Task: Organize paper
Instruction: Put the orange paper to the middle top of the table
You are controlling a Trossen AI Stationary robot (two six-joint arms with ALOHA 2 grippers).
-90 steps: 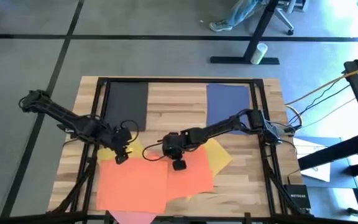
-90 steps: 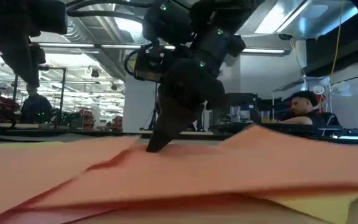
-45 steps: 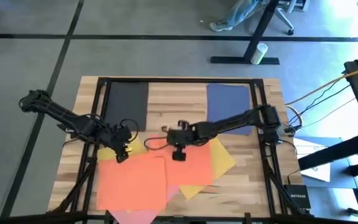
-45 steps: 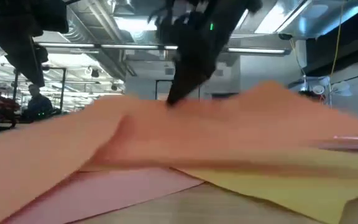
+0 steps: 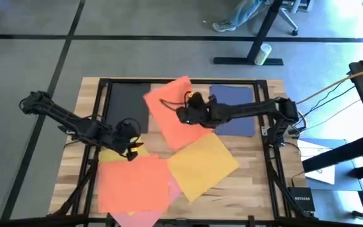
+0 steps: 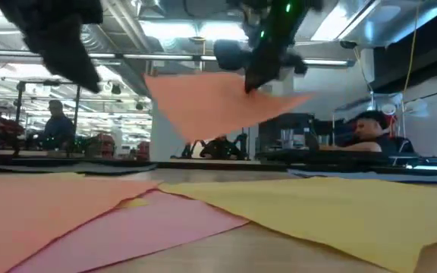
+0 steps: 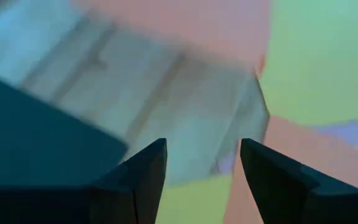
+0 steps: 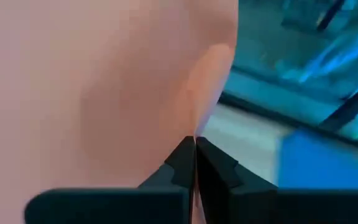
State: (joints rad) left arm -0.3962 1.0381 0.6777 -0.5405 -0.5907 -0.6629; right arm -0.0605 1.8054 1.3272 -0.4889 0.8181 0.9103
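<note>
Right gripper (image 5: 183, 115) pinches an orange-red sheet (image 5: 176, 107) aloft mid-transfer, likely needing placement beyond it; left gripper (image 5: 131, 150) waits open over bench (image 5: 169, 94).

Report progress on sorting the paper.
Done: black sheet and blue sheet lie flat at the far edge. In hand: right gripper holds an orange sheet aloft. Left: yellow, orange and pink sheets overlap near the left gripper.

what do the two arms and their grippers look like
Both arms are dark, nearly black, jointed links with thin black cables looping near the wrists. The left gripper and right gripper each end in two dark, flat, tapered fingers. A green indicator light glows on the right arm.
</note>
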